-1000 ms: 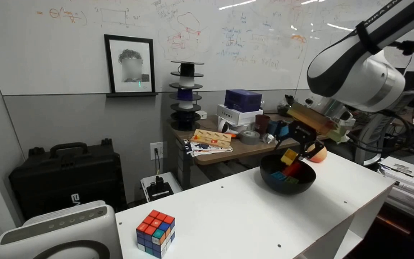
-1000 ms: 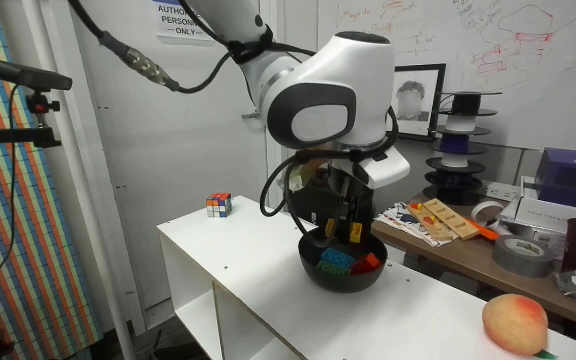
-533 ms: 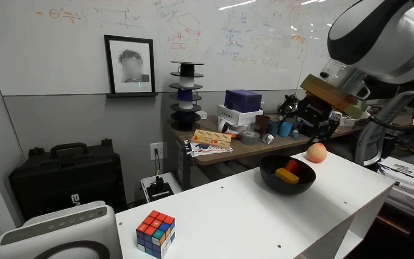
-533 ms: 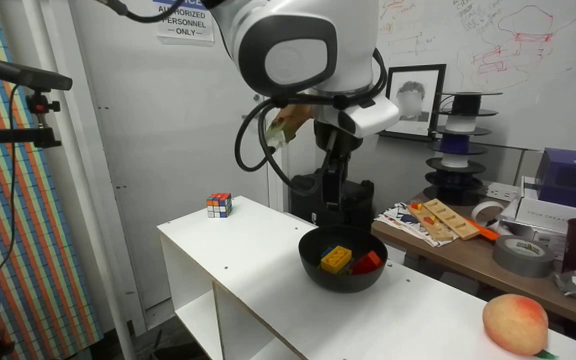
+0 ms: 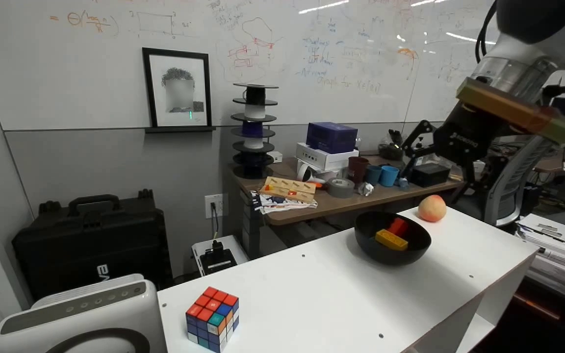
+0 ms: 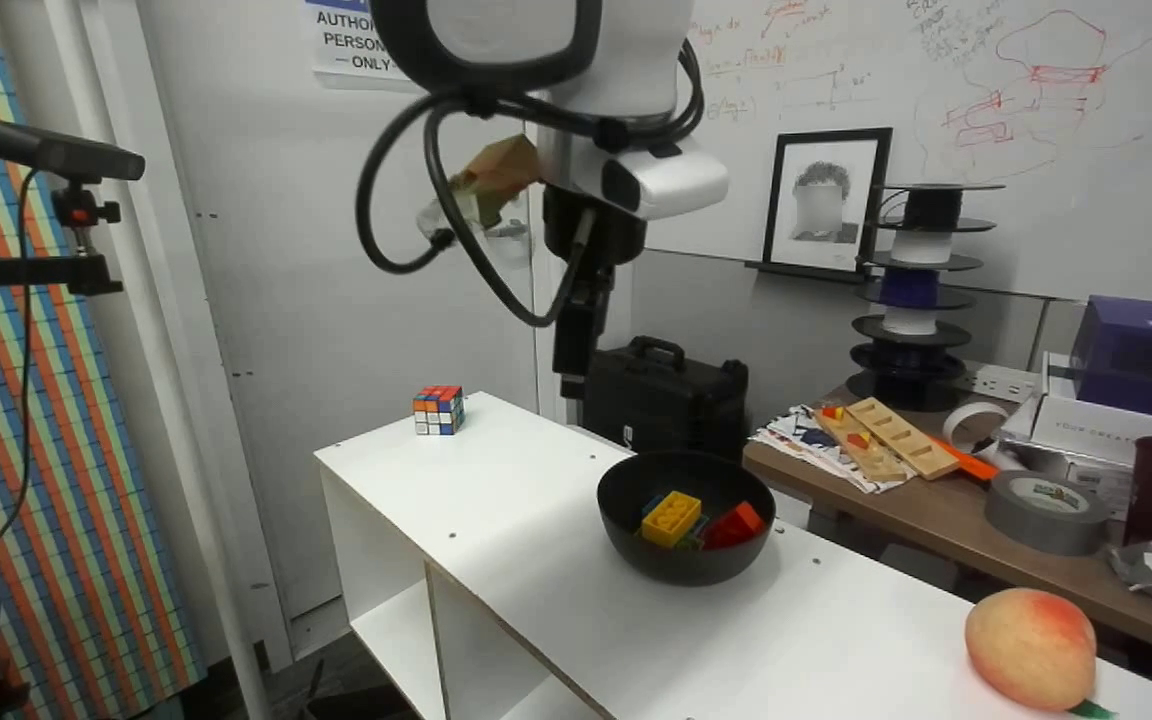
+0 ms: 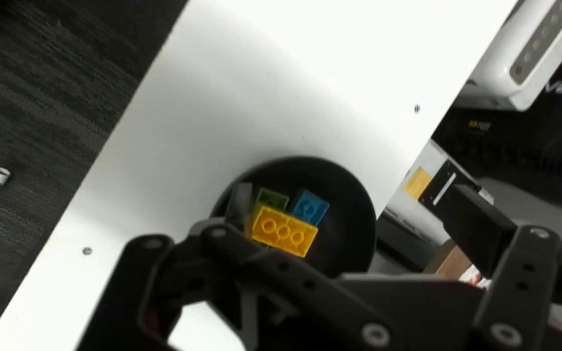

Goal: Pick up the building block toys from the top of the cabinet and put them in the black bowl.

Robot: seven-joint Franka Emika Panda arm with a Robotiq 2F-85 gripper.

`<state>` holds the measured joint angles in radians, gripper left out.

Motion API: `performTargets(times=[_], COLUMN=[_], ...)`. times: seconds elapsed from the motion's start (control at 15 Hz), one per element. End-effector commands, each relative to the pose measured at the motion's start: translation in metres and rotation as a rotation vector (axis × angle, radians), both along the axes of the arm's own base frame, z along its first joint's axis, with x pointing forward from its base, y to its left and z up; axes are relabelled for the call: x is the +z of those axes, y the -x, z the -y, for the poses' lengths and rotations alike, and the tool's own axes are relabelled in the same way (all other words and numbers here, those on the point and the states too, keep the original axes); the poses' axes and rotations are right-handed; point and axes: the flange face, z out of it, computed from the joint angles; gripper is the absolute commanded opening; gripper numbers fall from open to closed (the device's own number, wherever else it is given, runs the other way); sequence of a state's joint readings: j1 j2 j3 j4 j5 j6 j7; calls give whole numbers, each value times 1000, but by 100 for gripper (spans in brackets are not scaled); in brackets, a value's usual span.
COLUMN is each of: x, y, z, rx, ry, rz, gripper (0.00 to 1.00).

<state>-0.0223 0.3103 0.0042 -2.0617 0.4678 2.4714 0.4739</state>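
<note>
The black bowl point(image 5: 383, 257) stands on the white cabinet's top point(image 5: 307, 299). Inside it, a yellow block point(image 7: 285, 233) lies over part of a green block point(image 7: 272, 199), beside a blue block point(image 7: 310, 208). A red block point(image 6: 733, 527) also lies in the bowl in both exterior views; the wrist view does not show it. My gripper point(image 7: 354, 204) is open, its fingers wide apart with nothing held. In an exterior view the gripper point(image 5: 433, 184) hangs well above the cabinet, up and to the right of the bowl.
A multicoloured puzzle cube point(image 5: 212, 318) sits at one end of the cabinet top. Near the other end lies a peach-like orange ball point(image 6: 1031, 645). Behind runs a cluttered brown desk point(image 5: 302, 213) with boxes, tape and cups. A white appliance point(image 5: 81, 314) stands beside the cabinet.
A second ago the yellow block was at my gripper over the bowl. The jaws opened, the block dropped onto the other blocks, and the arm rose and drew away from the bowl.
</note>
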Motion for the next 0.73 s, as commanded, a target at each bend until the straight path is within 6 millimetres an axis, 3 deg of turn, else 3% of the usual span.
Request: performTargets(times=[0.0, 0.33, 0.4, 0.53, 0.67], x=[43, 79, 63, 73, 76], y=[56, 128, 91, 114, 123], z=[-26, -46, -42, -44, -43], rx=[200, 477, 387, 440, 453], ry=[-24, -58, -53, -57, -55], rz=[-41, -65, -91, -83, -77], gripper=[100, 100, 100, 100, 100])
